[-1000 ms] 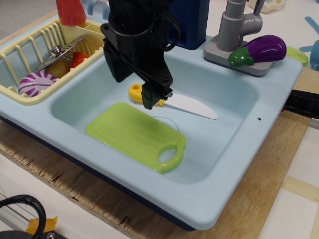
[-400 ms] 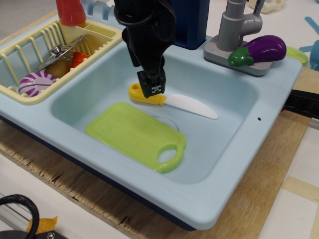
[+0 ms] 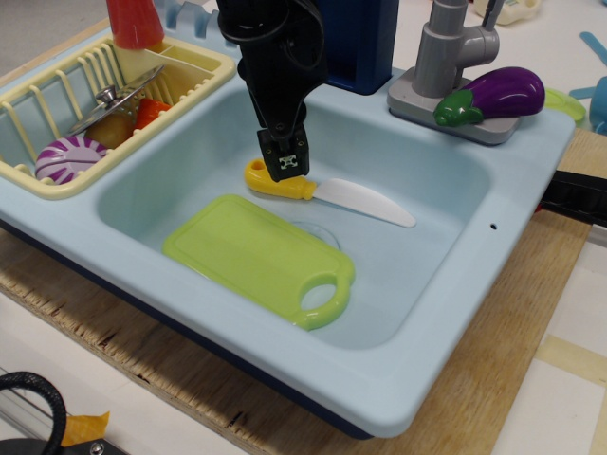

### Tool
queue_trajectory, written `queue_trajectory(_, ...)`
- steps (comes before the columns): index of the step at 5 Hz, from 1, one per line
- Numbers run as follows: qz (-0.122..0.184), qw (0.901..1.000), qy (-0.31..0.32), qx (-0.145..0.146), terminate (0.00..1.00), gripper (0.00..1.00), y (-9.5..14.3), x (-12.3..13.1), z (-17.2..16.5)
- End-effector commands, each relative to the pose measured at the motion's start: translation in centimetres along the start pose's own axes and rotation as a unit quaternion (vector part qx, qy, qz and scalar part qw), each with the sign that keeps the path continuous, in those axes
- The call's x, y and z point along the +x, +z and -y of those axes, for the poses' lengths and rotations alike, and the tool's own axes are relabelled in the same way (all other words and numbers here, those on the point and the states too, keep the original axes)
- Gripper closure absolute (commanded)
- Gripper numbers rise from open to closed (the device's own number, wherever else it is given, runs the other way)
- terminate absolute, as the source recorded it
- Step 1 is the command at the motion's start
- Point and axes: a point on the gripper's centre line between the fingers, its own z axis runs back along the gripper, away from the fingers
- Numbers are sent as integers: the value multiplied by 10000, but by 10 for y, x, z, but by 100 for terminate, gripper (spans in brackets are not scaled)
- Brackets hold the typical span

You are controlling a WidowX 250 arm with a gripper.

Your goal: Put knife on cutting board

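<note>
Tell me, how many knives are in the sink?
1. The knife lies on the sink floor just behind the cutting board, with the gripper over its yellow handle. Nothing suggests another is hidden.

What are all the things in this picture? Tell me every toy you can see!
knife: one, yellow handle and white blade, lying in the sink behind the board
cutting board: one, lime green, flat on the sink bottom
sink: one, light blue, on a wooden board
drying rack: one, pale yellow, left of the basin
purple striped piece: one, purple and white, in the rack
metal utensil: one, grey, in the rack
faucet: one, grey, behind the basin
eggplant: one, purple with green top, at the faucet's base
gripper: one, black, right over the knife handle; open or shut unclear
</note>
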Motion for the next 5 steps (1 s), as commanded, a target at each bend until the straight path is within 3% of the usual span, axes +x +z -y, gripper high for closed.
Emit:
queue_trajectory(1, 44, 9999, 1, 112, 0, 0, -1, -2, -10)
queue_trajectory(5, 135, 9999, -15, 108, 0, 0, -22, -14, -9)
